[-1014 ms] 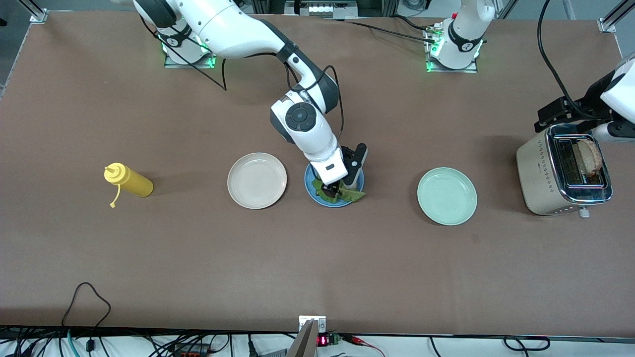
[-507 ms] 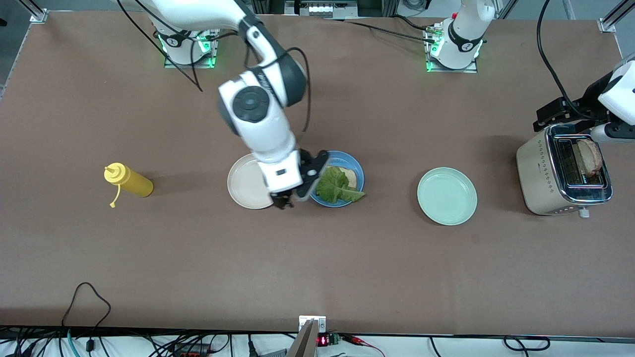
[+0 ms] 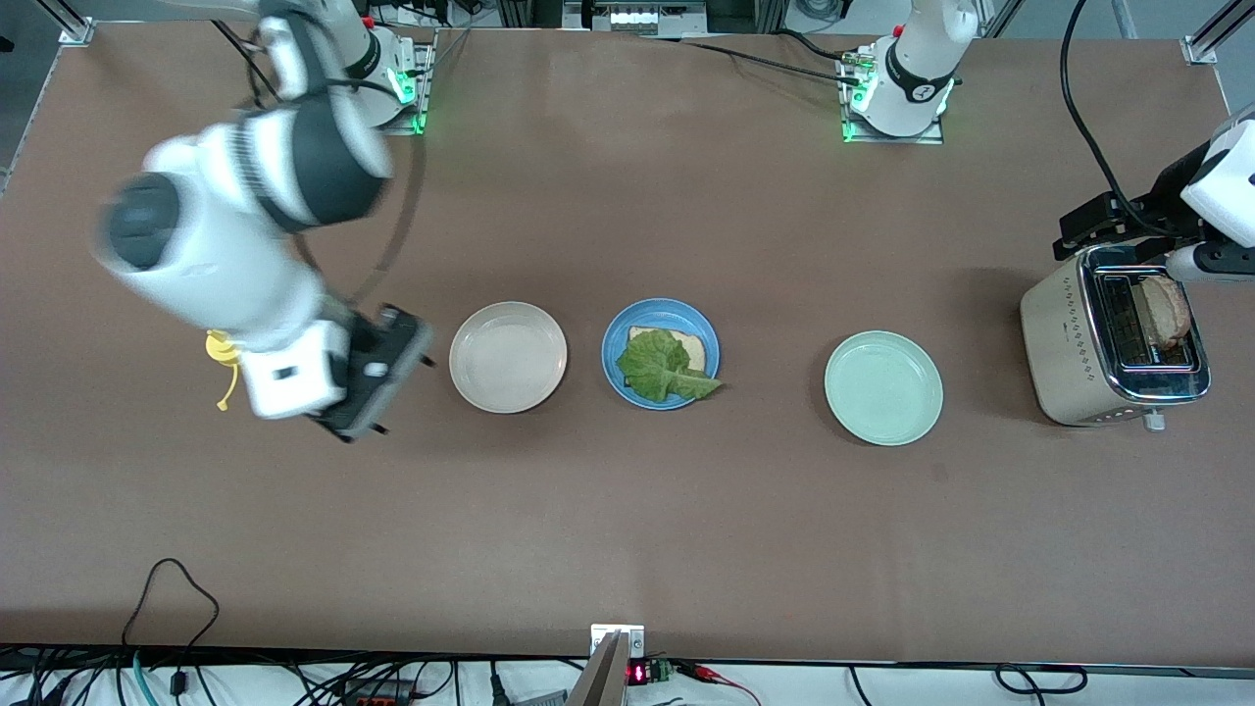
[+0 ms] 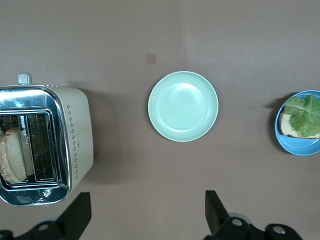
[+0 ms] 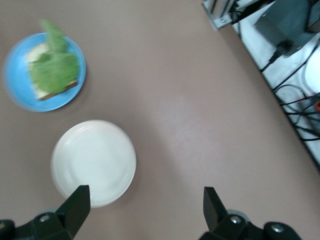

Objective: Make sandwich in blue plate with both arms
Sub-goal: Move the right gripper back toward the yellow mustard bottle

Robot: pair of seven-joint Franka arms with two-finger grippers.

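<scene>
Front view, moving across the brown table (image 3: 627,510) from the right arm's end to the left arm's end. A yellow squeeze bottle (image 3: 227,355) lies on its side, mostly hidden under the right arm, which is blurred. The right gripper (image 3: 361,424) hangs in the air over bare table between the bottle and a beige plate (image 3: 508,356); its two black fingers (image 5: 75,206) stand spread wide with nothing between them.

Next along the row sits the blue plate (image 3: 660,311), roughly at the middle of the table. On it lies one slice of light brown bread (image 3: 692,346) with a crinkled green lettuce leaf (image 3: 663,366) on top; the tip of the leaf reaches over the plate's rim. No second slice covers the leaf.

A pale mint green plate (image 3: 883,387) comes after that, holding nothing. Beside it, at the left arm's end of the table, stands a cream and chrome toaster (image 3: 1069,338) with a slice of toasted bread (image 3: 1167,309) sticking up from one slot. The left gripper (image 4: 145,215) hovers above the toaster, fingers released and parted, grasping nothing.
</scene>
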